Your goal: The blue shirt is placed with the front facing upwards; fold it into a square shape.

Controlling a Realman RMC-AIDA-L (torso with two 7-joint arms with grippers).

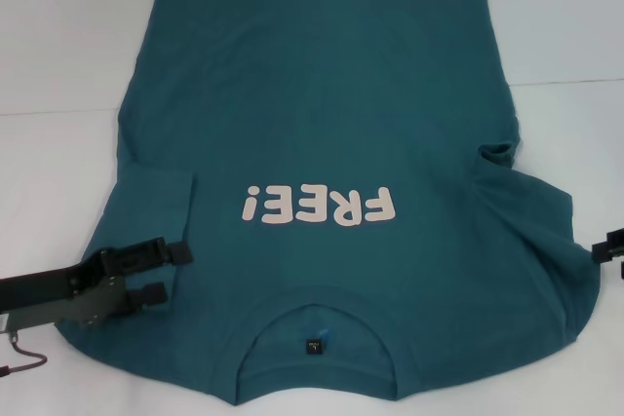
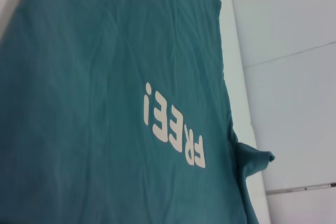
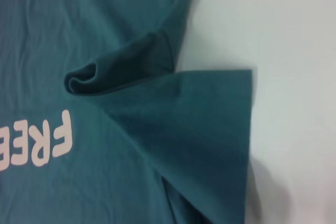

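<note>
The blue shirt [image 1: 322, 114] lies front up on the white table, collar [image 1: 317, 323] toward me and the pale "FREE!" print [image 1: 317, 205] upside down. Its left sleeve [image 1: 151, 197] is folded in over the body. The right sleeve [image 1: 541, 231] spreads outward, with a puckered fold [image 1: 497, 153] at the armpit. My left gripper [image 1: 175, 273] is open over the shirt's left shoulder, nothing between its fingers. Only a corner of my right gripper [image 1: 610, 244] shows, beside the right sleeve's edge. The left wrist view shows the print [image 2: 173, 127]; the right wrist view shows the sleeve [image 3: 210, 124] and the pucker [image 3: 105, 72].
The white table [image 1: 58, 46] runs all around the shirt, with a thin seam line [image 1: 575, 78] on its right side. A thin cable loop [image 1: 21, 350] hangs below my left arm at the near left edge.
</note>
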